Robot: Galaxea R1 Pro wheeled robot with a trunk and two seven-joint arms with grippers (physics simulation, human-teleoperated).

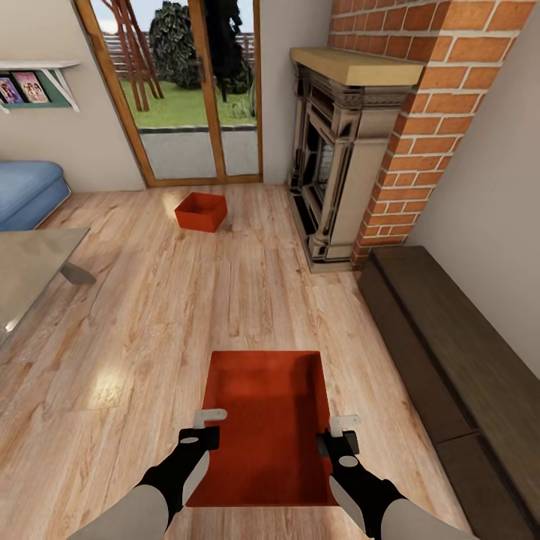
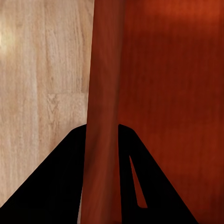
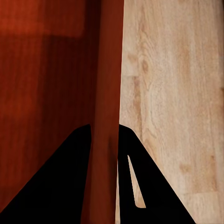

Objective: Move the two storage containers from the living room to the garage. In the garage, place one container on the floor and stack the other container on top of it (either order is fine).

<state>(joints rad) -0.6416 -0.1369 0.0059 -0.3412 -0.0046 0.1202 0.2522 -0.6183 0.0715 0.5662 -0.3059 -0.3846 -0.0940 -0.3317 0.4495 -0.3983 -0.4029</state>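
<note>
Over the plank floor (image 1: 150, 315), both arms reach forward; left pincer (image 1: 201, 426) and right pincer (image 1: 339, 433) each grip a side wall of the near container (image 1: 270, 420).

I see the wood-plank floor (image 1: 150, 315) carrying one red-orange container (image 1: 201, 211) far off by the glass doors (image 1: 187, 90).

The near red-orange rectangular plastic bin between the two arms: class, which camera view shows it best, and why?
The head view: the near red-orange rectangular plastic bin appears whole above the light wood-plank floor. The left wrist view shows just one side wall; the right wrist view, the opposite wall.
</note>
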